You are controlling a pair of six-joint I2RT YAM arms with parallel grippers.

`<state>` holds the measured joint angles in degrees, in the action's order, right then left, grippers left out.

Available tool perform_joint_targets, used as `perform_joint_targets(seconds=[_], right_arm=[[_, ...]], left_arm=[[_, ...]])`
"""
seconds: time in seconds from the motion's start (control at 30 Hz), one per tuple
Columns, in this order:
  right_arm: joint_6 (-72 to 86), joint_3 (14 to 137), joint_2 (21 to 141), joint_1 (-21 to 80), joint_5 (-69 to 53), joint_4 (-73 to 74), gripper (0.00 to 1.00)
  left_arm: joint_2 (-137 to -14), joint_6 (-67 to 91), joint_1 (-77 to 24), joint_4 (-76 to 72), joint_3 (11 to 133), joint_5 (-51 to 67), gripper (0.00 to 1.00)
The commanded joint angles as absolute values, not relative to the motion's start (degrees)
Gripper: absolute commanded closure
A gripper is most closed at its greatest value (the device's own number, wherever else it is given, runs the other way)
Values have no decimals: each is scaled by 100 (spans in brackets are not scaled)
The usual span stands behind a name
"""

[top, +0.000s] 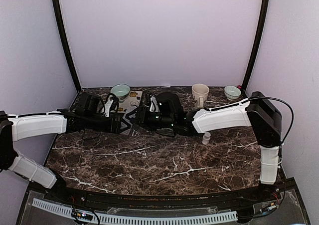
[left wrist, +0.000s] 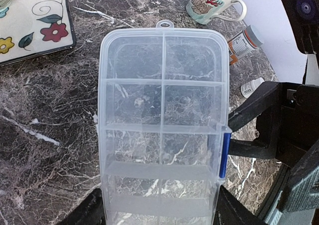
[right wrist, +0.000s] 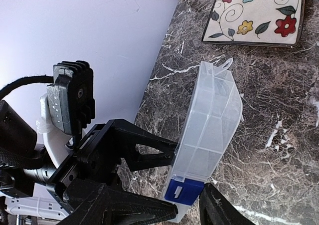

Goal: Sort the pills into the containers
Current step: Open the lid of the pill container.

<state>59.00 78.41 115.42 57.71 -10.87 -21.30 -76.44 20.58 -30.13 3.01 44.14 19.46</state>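
Clamping pill organizer [left wrist: 162, 110] in left jaws, right jaws open astride blue latch [right wrist: 183, 190], mug [left wrist: 205, 4] beyond.

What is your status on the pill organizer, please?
Left claw shut on pill organizer, near end. Right claw astride its blue latch, grip unclear. Lid closed. Orange pill bottle lies apart.

Clear flat plastic pill organizer [left wrist: 162, 110] held above dark marble table [left wrist: 50, 150], flowered square tile [left wrist: 35, 25] just behind it, coral-print ceramic mug [left wrist: 212, 3] farther back right.
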Motion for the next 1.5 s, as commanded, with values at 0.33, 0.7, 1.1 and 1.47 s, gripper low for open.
perform_joint_targets(seconds=[0.33,0.7,1.1,1.47], right_arm=[[6151,7797,11717,5695,-1324,-2768,53],[6258,7807,11836,5670,-1369,-2845,54],[6382,7605,11839,5669,-1352,-2989,49],[6485,7514,11878,5669,-1345,-3092,48]], left_arm=[[-7721,1995,-3149,226,4691,2048,63],[-7734,1978,-3188,237,4755,2020,65],[-7709,1986,-3197,196,4701,1899,64],[-7630,1990,-3197,180,4669,1820,64]])
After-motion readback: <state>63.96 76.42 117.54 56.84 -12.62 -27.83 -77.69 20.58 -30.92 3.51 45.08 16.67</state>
